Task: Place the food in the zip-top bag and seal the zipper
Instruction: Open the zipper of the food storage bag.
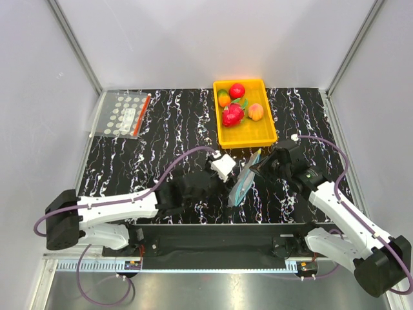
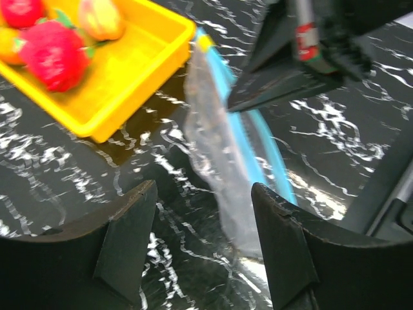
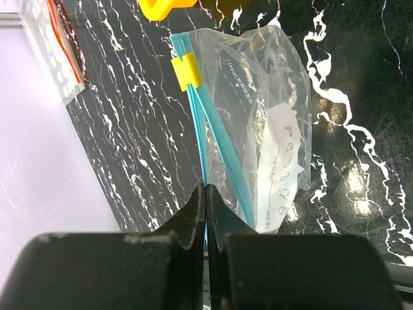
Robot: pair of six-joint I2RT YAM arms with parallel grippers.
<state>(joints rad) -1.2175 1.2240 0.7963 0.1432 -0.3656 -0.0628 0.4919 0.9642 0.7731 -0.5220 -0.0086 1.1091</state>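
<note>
The clear zip-top bag hangs upright just in front of the yellow tray. My right gripper is shut on one side of its pale blue zipper, below the yellow slider. The bag's mouth gapes a little and the bag looks empty. My left gripper is open, raised over the table, with the bag's lower part just ahead between its fingers, not touching. The food lies in the tray: a red apple, an orange-and-green fruit, a peach one and a bigger red fruit.
A flat clear bag with white dots and a red strip lies at the back left. The tray's near wall stands close behind the hanging bag. Grey walls enclose the black marbled table.
</note>
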